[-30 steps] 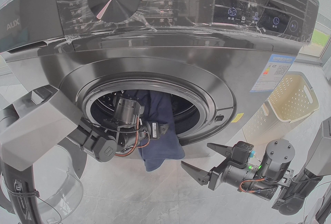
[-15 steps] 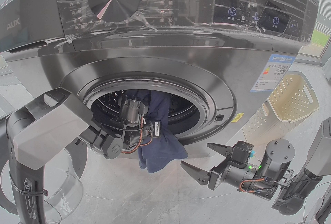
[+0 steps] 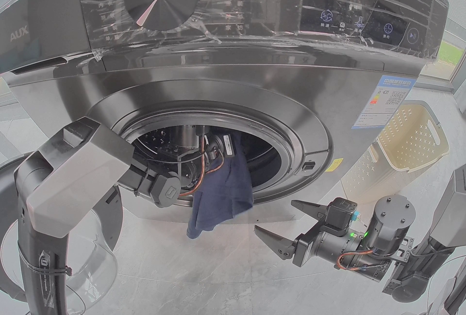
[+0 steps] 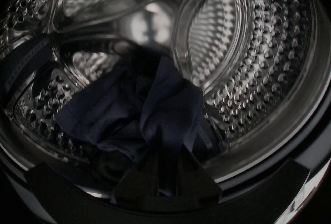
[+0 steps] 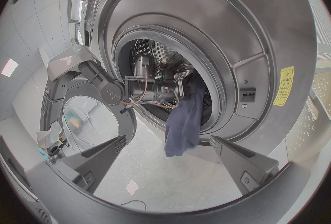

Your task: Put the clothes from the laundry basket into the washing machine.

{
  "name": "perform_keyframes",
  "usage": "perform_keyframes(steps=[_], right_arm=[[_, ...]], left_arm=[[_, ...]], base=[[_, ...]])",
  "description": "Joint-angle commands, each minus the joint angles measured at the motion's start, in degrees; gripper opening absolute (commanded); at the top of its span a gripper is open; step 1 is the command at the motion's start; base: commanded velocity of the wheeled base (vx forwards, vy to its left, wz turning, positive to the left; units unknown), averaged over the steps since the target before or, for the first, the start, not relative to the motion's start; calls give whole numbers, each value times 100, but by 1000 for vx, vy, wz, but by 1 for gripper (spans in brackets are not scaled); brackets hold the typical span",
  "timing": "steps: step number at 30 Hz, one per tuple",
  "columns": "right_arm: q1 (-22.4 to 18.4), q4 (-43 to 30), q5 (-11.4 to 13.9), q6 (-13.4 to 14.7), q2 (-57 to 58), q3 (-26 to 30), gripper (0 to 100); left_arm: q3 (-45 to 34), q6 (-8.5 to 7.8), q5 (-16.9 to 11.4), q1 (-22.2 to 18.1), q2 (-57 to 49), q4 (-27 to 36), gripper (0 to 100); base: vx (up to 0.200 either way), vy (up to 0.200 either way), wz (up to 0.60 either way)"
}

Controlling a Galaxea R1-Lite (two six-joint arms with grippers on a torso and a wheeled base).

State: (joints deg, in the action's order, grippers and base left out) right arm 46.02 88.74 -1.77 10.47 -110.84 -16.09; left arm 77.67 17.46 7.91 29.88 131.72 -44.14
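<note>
Pushing deeper into the perforated steel washing-machine drum (image 4: 262, 45), the left pincer (image 4: 167, 166), clamped on the dark navy cloth garment (image 3: 223, 194), has lifted its tail at frame centre, so loading looks nearly done; the lower-right right pincer (image 3: 275, 218) gapes apart.

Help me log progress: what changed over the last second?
The left claw, shut on the navy garment, pushed deeper into the washing machine drum, drawing the cloth along; its hanging tail swung toward the robot's left. The right claw stayed open in front of the machine, and the laundry basket stayed put.

Floor (image 3: 218, 277) bears washing machine (image 3: 291, 92) and laundry basket (image 3: 363, 174).
</note>
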Motion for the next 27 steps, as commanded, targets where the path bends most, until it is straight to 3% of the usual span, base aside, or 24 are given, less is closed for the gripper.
perform_keyframes(steps=[1,7,12,13,18,27], right_arm=[[4,3,1,-1,1,1,100],[4,3,1,-1,1,1,100],[4,3,1,-1,1,1,100],[4,3,1,-1,1,1,100],[4,3,1,-1,1,10,100],[12,3,1,-1,1,10,100]], left_arm=[[530,12,158,-70,390,-332,0],[1269,12,255,-158,732,-798,0],[1330,-23,255,-211,768,-903,0],[1295,-23,246,-202,750,-938,100],[855,-14,228,-131,469,-763,100],[-507,-32,-35,159,-445,547,100]], base=[[0,0,0],[0,0,0],[0,0,0],[0,0,0],[0,0,0],[0,0,0]])
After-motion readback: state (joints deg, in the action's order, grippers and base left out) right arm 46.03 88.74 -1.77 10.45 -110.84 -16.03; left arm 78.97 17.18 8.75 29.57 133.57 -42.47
